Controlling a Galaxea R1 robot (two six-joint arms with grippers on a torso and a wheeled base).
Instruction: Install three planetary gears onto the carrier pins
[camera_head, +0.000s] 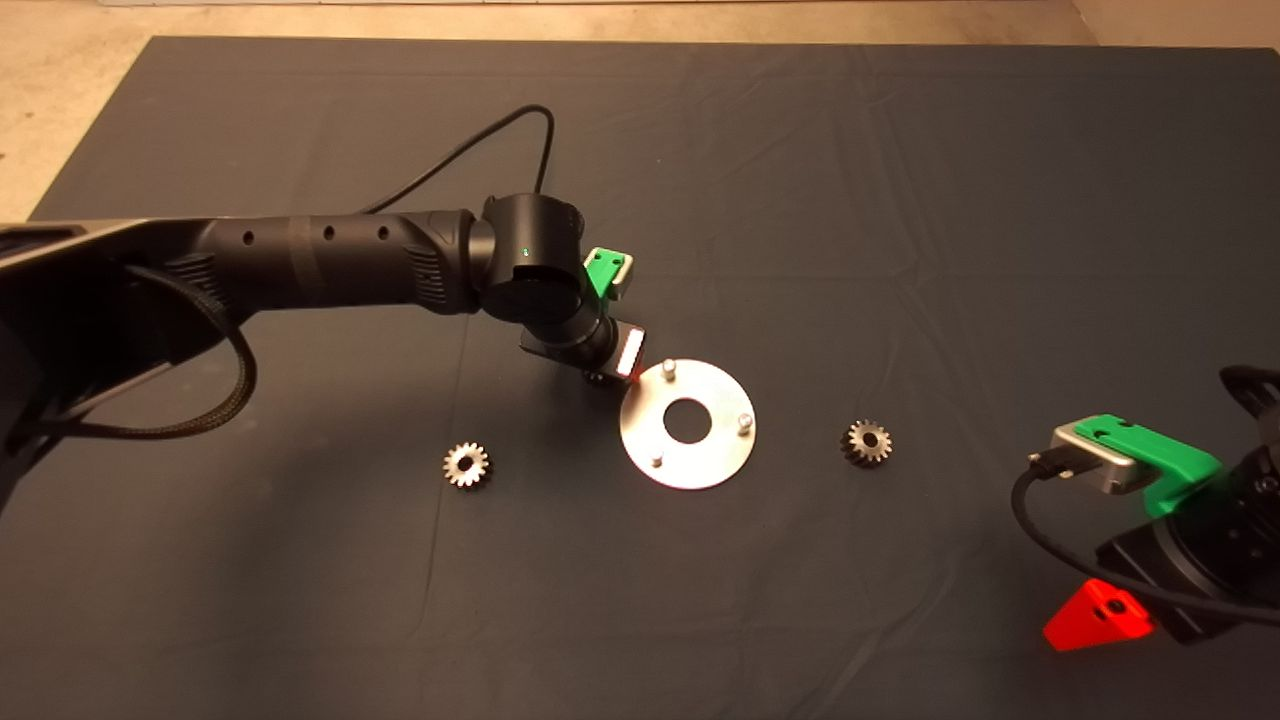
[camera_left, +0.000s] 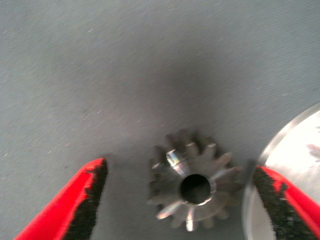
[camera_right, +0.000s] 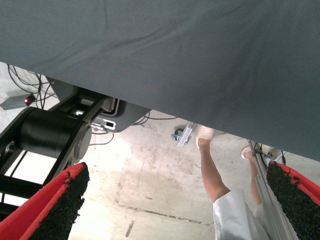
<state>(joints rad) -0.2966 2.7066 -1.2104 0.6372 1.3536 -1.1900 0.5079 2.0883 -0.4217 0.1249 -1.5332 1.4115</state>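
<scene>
The flat silver disc (camera_head: 688, 470) lies mid-mat with three carrier pins (camera_head: 669, 369) standing bare on it. One planetary gear (camera_head: 466, 465) lies left of the disc and a second (camera_head: 868, 442) lies right of it. A third gear (camera_left: 192, 182) lies flat on the mat by the disc's rim (camera_left: 295, 165). In the head view the left gripper (camera_head: 610, 375) hides it. The left gripper (camera_left: 177, 200) is low over this gear, open, with a finger (camera_left: 85, 200) on each side and gaps to the teeth. The right gripper (camera_head: 1100, 615) waits at the lower right, open and empty.
The left arm (camera_head: 330, 262) reaches in from the left across the mat, with a black cable (camera_head: 470, 140) behind it. The right wrist view looks past the mat's edge (camera_right: 150, 60) at the floor, the robot base (camera_right: 55, 135) and a person's legs (camera_right: 215, 170).
</scene>
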